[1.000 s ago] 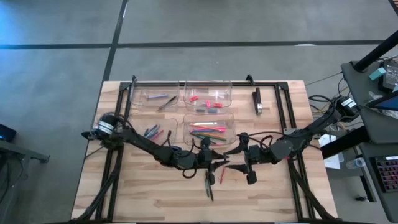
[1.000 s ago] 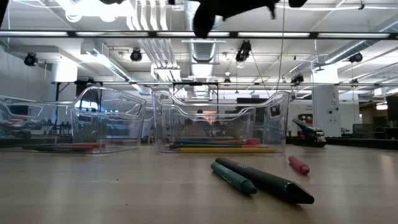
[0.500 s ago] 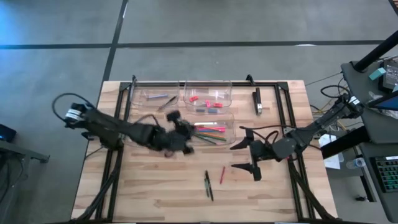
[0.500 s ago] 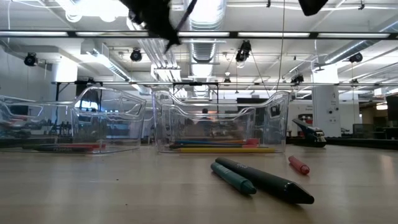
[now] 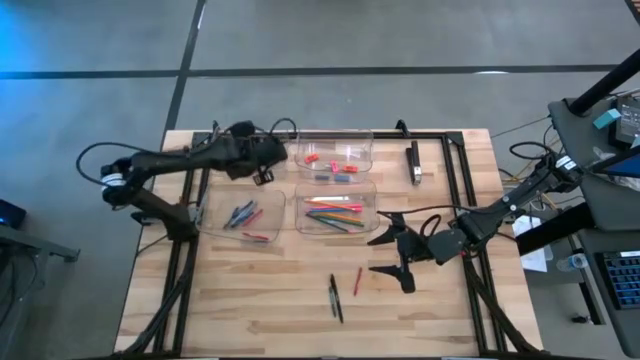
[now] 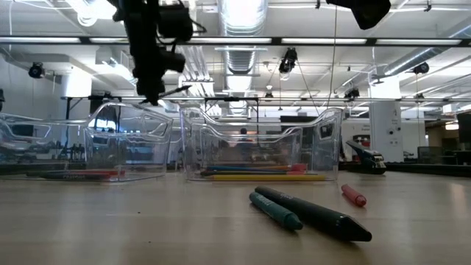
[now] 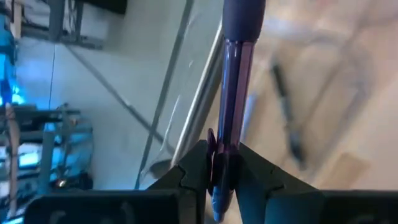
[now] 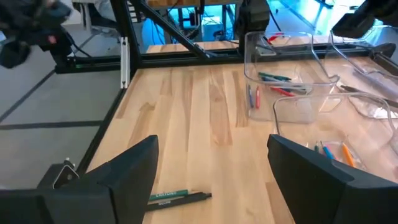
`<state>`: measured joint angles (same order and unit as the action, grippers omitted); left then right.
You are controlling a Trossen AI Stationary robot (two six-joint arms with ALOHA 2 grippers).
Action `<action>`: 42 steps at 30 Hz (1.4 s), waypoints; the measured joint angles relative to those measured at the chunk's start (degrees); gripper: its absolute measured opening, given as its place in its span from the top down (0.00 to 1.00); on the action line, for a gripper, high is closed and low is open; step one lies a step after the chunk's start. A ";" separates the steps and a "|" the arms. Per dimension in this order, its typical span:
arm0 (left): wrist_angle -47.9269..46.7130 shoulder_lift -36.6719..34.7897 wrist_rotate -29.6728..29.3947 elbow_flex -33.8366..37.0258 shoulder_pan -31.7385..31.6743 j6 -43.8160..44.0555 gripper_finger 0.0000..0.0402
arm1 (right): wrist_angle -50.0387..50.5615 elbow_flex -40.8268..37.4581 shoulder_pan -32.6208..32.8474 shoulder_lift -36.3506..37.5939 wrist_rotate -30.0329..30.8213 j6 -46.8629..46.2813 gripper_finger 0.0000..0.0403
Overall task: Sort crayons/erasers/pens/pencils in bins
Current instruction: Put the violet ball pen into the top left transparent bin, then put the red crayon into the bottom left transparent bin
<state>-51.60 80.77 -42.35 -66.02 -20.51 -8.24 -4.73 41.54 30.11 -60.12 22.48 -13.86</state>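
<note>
A pen (image 5: 334, 297) and two crayons (image 5: 357, 280) lie on the counter (image 5: 420, 320) — just beside the right gripper (image 5: 391, 257), fingers apart. Left gripper (image 5: 262, 160), clamped on a purple pen (image 7: 233, 93), hangs over the far-left bin (image 5: 236, 155).

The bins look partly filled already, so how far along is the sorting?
Mostly done: all four bins hold items, with pencils in one and erasers in another. In hand: the left gripper is shut on a purple pen above the far left bin. Left on the table: a black pen, a green crayon and a red crayon; the right gripper hovers open nearby.
</note>
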 joint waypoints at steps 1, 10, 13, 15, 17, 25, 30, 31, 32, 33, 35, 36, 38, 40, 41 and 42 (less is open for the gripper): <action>0.02 0.59 0.06 0.00 -1.57 -0.98 0.90 | -0.05 0.00 0.00 0.01 0.01 -0.26 0.29; -0.43 4.34 6.33 0.00 -11.13 -2.92 0.87 | 2.45 -0.04 0.39 0.02 -0.02 -1.15 0.29; -1.32 4.62 6.55 0.00 -12.21 -2.98 0.77 | 2.93 -0.02 0.39 0.02 0.00 -1.10 0.29; -1.65 4.59 6.56 0.00 -12.51 -3.00 0.68 | 3.19 -0.02 0.37 0.04 0.00 -0.50 0.29; -1.74 4.37 6.70 0.00 -12.50 -3.01 0.59 | 3.16 -0.02 0.37 0.09 0.00 -0.04 0.29; 0.41 -1.42 11.84 -0.15 -10.54 1.64 0.40 | 6.96 -0.02 0.37 0.11 -0.66 2.43 0.30; 12.53 -8.85 23.97 1.72 -4.50 5.09 0.41 | 10.99 -0.20 0.37 -0.12 -8.97 3.69 0.31; 16.06 -10.44 24.84 2.68 -2.56 5.79 0.42 | 10.93 -0.39 0.37 -0.43 -9.95 3.27 0.32; 19.54 -12.07 24.99 3.83 -0.42 6.30 0.42 | 11.06 -0.55 0.37 -0.75 -10.63 2.99 0.32; 23.44 -13.43 25.03 5.04 1.74 6.42 0.43 | 11.31 -0.72 0.38 -1.15 -10.93 2.93 0.33; 31.92 -16.10 25.10 7.87 6.24 6.44 0.43 | 11.41 -0.94 0.46 -2.74 -10.95 2.70 0.34; 35.87 -17.04 25.10 9.37 8.57 6.48 0.43 | 11.37 -1.00 0.48 -3.65 -10.93 2.70 0.34; 44.42 -18.25 25.09 12.11 13.34 7.49 0.43 | 11.38 -1.09 0.48 -5.78 -10.99 3.00 0.35; 51.34 -18.82 25.15 14.89 17.78 8.48 0.43 | 10.79 -1.09 0.48 -8.34 -11.08 3.45 0.35; 54.91 -18.83 25.14 16.13 19.97 9.10 0.43 | 10.74 -1.09 0.48 -9.59 -11.25 3.54 0.35; 58.06 -18.70 25.13 17.30 22.11 9.51 0.43 | 10.09 -1.16 0.48 -10.94 -11.98 3.16 0.35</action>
<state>6.47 62.07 -17.22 -48.72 1.60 1.27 5.36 40.38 30.59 -71.06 10.50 -10.70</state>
